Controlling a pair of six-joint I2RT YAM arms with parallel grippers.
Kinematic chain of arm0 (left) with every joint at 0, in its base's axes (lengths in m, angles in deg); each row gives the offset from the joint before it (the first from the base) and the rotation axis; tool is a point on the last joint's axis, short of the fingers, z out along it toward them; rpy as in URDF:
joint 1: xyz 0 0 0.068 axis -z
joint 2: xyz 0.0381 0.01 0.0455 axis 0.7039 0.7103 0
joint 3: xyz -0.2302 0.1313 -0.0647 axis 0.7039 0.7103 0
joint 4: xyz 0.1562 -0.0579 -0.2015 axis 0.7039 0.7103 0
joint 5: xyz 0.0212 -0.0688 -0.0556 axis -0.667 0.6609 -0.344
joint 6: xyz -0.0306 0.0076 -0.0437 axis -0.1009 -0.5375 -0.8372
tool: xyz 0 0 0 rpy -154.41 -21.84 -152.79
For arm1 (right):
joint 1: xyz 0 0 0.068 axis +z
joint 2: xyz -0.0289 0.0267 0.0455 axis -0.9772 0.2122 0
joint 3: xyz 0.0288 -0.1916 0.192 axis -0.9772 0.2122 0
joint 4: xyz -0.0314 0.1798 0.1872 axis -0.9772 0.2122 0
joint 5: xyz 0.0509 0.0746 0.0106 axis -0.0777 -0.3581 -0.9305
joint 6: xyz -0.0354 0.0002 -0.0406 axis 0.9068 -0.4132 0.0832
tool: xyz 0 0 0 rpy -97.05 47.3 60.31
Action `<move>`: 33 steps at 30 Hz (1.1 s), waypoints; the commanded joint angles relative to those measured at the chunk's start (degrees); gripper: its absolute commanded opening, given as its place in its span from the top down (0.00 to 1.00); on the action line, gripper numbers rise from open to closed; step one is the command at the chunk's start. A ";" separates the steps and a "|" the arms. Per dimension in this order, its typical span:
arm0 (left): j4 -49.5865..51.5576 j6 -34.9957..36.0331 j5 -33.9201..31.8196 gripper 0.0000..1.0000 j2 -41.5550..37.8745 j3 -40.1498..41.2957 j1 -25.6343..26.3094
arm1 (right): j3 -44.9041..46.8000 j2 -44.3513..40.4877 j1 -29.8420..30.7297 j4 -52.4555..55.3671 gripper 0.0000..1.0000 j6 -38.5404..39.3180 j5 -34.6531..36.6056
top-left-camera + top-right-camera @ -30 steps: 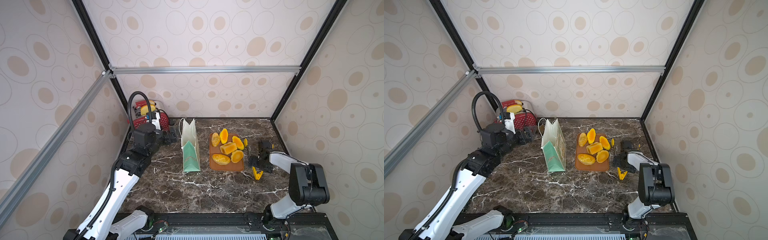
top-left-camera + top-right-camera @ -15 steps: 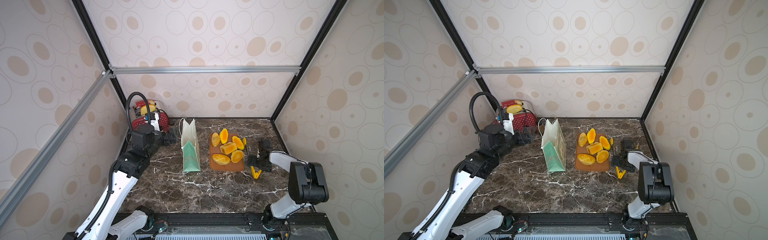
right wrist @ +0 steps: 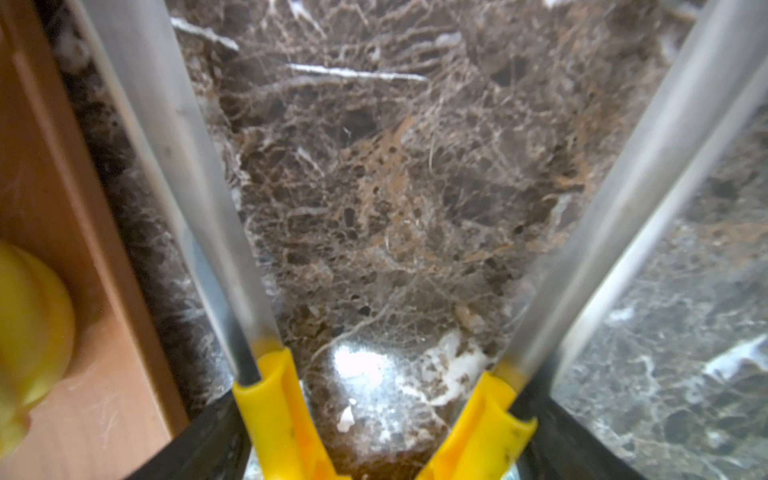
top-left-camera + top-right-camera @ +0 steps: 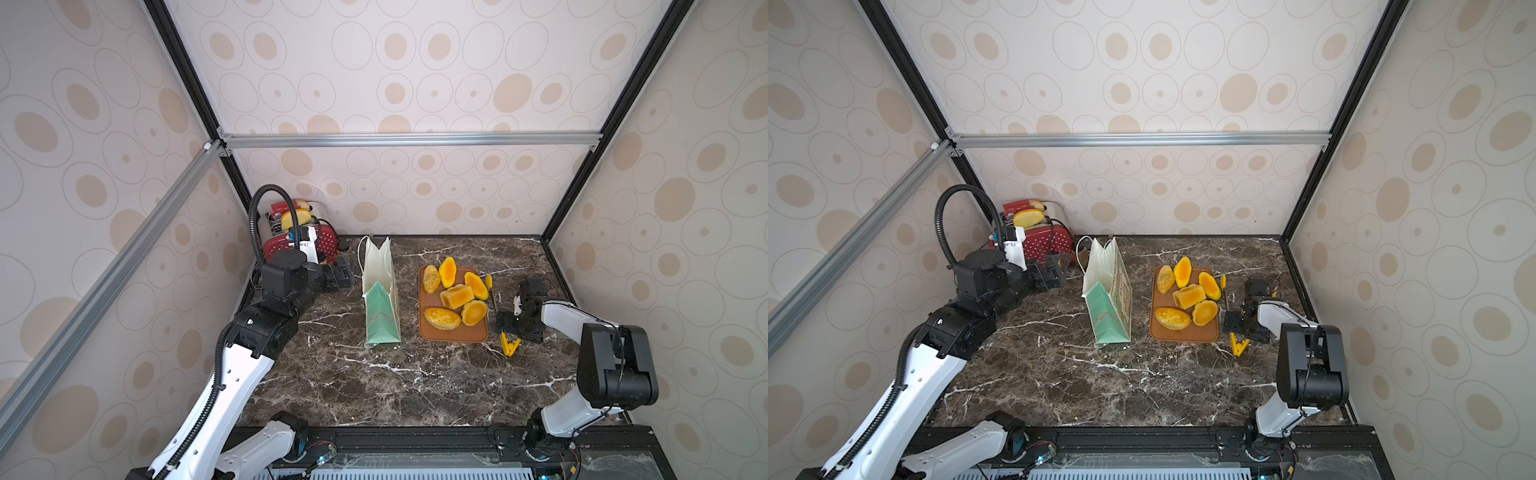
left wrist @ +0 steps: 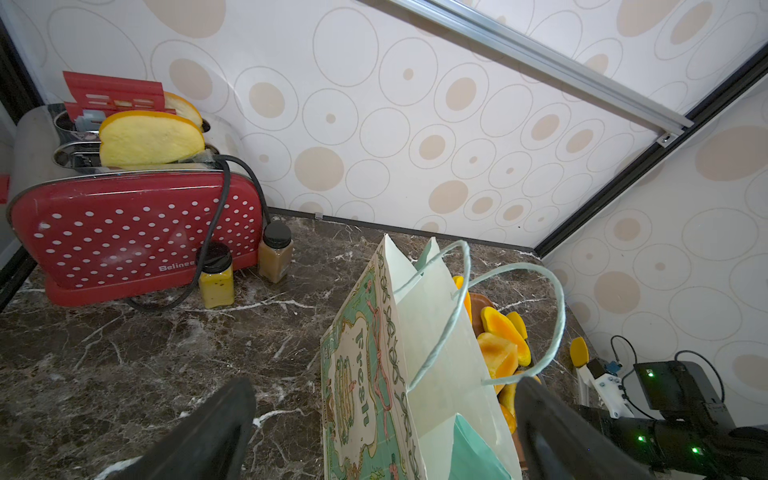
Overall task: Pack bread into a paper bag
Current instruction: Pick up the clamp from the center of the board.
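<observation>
**Bimanual cell, bread packing not yet begun.** The bread is shown as six pieces lying together on a brown tray. The tray sits on the tabletop between the upright paper bag and the tongs.

**Likely faults.** The bag's mouth is narrow and its walls are unsupported, so a piece lowered off-centre would probably catch the rim and tip the light bag. A smooth bun could also be squeezed out of the tongs' tips under uneven pressure. The tray could be nudged by the nearer tong arm, which runs just beside its edge.

**Fingers.** The right gripper is set over the tongs. In the right wrist view its fingers stand wide yet are pressed against the outer sides of both yellow-sleeved arms, so the tongs are judged held. The left gripper is placed just beside the bag's upper edge, its fingers spread wide and empty. No contact with the bag is seen.
</observation>
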 commanded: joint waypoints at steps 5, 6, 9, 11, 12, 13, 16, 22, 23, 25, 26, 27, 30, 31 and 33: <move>1.58 0.57 -1.33 0.01 -1.08 -2.69 0.13 | 0.42 1.87 -0.18 3.40 0.11 -2.27 4.02; 1.66 0.52 -1.40 0.01 -1.18 -2.68 0.11 | 0.43 1.84 -0.19 3.47 0.11 -2.57 4.48; 1.78 0.39 -1.64 0.01 -1.46 -2.68 0.13 | 0.60 1.53 -0.16 3.60 0.18 -3.46 5.49; 2.04 0.38 -1.79 0.01 -1.55 -2.70 0.17 | 0.64 1.32 -0.21 3.51 0.25 -3.78 5.94; 2.08 0.39 -1.79 0.01 -1.62 -2.69 0.11 | 0.88 1.08 -0.14 3.14 0.28 -3.84 5.81; 2.17 0.39 -1.87 0.01 -1.73 -2.69 0.11 | 0.97 0.97 -0.15 3.11 0.33 -3.85 5.93; 2.39 0.39 -2.06 0.01 -1.87 -2.69 0.15 | 1.11 0.53 -0.15 3.06 0.37 -3.54 5.68; 3.13 0.61 -2.50 0.01 -1.59 -3.23 0.12 | 1.50 -6.59 -0.05 4.48 0.42 -0.86 3.99; 3.14 0.57 -2.62 0.01 -1.49 -3.36 0.13 | 1.41 -8.24 -0.11 5.01 0.47 -0.41 3.76; 3.17 0.57 -2.61 0.01 -1.40 -3.54 0.15 | 0.68 -11.80 -0.10 6.86 0.55 0.74 3.31; 3.18 0.57 -2.72 0.01 -1.36 -3.56 0.17 | 0.26 -12.94 -0.06 7.62 0.55 1.18 2.73; 3.17 0.57 -2.75 0.01 -1.34 -3.70 0.11 | -0.32 -14.17 -0.05 8.75 0.54 1.41 2.16; 3.18 0.57 -2.89 0.01 -1.24 -4.04 0.11 | -1.62 -17.68 -0.10 11.05 0.50 1.79 0.61; 3.18 0.49 -2.98 0.01 -1.22 -4.14 0.12 | -2.10 -18.99 -0.08 11.80 0.50 1.87 -0.02; 3.27 0.27 -2.85 0.01 -1.18 -4.42 0.11 | -2.93 -21.45 -0.05 12.77 0.50 2.39 -1.73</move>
